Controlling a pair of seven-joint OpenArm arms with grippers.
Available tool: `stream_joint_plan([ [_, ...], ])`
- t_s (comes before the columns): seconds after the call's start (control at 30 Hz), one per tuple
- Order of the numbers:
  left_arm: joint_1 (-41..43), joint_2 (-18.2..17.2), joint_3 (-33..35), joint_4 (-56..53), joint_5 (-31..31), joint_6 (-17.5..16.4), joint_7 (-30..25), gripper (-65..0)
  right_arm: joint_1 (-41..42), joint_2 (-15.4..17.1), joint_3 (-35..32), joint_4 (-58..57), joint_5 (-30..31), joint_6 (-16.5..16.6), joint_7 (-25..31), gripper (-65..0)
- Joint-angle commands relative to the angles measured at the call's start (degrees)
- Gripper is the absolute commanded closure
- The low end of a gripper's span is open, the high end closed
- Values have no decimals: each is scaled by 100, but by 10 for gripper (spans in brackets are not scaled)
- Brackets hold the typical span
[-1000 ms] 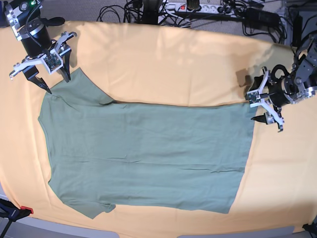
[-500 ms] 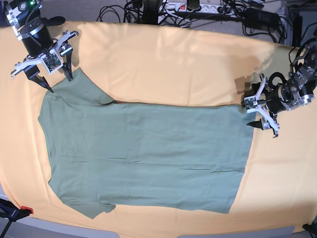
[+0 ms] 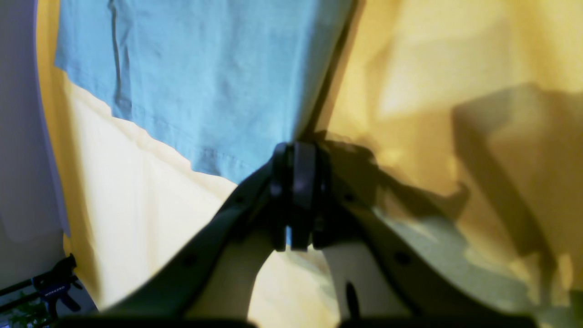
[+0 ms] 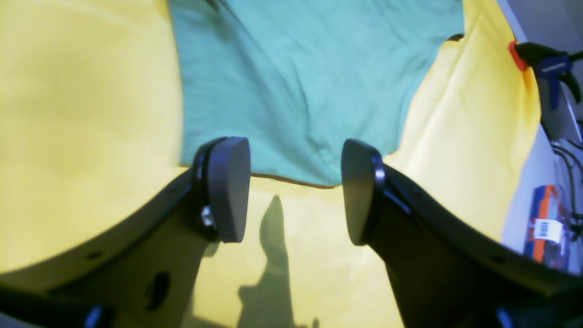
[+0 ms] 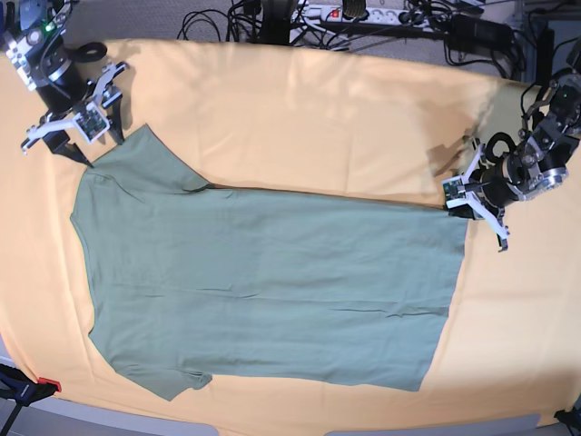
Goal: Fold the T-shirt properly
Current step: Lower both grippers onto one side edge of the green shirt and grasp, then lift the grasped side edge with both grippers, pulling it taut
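Your base view looks down from above on the whole T-shirt (image 5: 263, 282); each wrist view peers close along its fingers at one shirt corner.

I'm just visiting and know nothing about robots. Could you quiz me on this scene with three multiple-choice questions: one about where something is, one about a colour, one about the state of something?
1. Where is the left gripper?
A. At a hem corner of the T-shirt
B. Over the middle of the shirt
C. Off the table by the cables

2. What colour is the big cloth under the shirt?
A. White
B. Pale orange-yellow
C. Dark blue

3. How does the right gripper stand?
A. Shut on a sleeve
B. Shut on nothing
C. Open, with a gap between its pads

Answers:
1. A, the base view shows it right at the shirt's hem corner.
2. B, orange-yellow cloth surrounds the green shirt on all sides.
3. C, the right wrist view shows its two pads apart, with the sleeve edge visible between them.
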Motion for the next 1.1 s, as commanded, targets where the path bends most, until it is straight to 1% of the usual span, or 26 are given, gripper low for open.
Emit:
stream_joint_plan([
  [0.0, -114, -157, -76, 57, -11, 101, -17, 0, 72, 153, 37, -50, 37, -2, 111, -350],
  [0.2, -114, -155, -76, 59, -81, 98, -22, 0, 570, 560, -2, -737, 470, 448, 144, -350],
  [0.37, -111, -157, -76, 59, -79, 96, -22, 0, 964, 835, -269, -1285, 487, 522, 168, -350],
  [0.53, -114, -155, -76, 59, -79, 98, -22, 0, 1384, 839, -901, -1875, 481, 560, 162, -350],
  [0.6, -111, -155, -76, 59, -79, 96, -22, 0, 1593, 839, -1158, -2092, 352, 520, 157, -350],
  [0.7, -111, -157, -76, 59, -79, 96, -20, 0, 1836, 839, -1322, -2293, -46, 92, 138, -350],
  [0.77, -94, -160, -76, 57, -76, 96, -17, 0, 1932, 841, -1325, -2354, -186, -17, 74, -350],
  [0.83, -81, -160, -76, 57, -76, 94, -20, 0, 1950, 844, -1325, -2356, -151, -59, -125, -350],
  [0.87, -81, -160, -76, 57, -76, 94, -17, 0, 1943, 844, -1325, -2356, -98, 22, -208, -349],
  [0.97, -94, -160, -76, 59, -76, 96, -22, 0, 1943, 844, -1325, -2356, 216, 424, -560, -345],
  [1.0, -96, -157, -76, 59, -79, 96, -22, 0, 1943, 844, -1325, -2358, 354, 525, -619, -329],
  [1.03, -98, -157, -76, 59, -79, 96, -22, 0, 1941, 841, -1325, -2356, 490, 612, -667, -291],
  [1.07, -98, -157, -76, 59, -79, 96, -24, 0, 1943, 841, -1325, -2358, 579, 684, -664, -231],
])
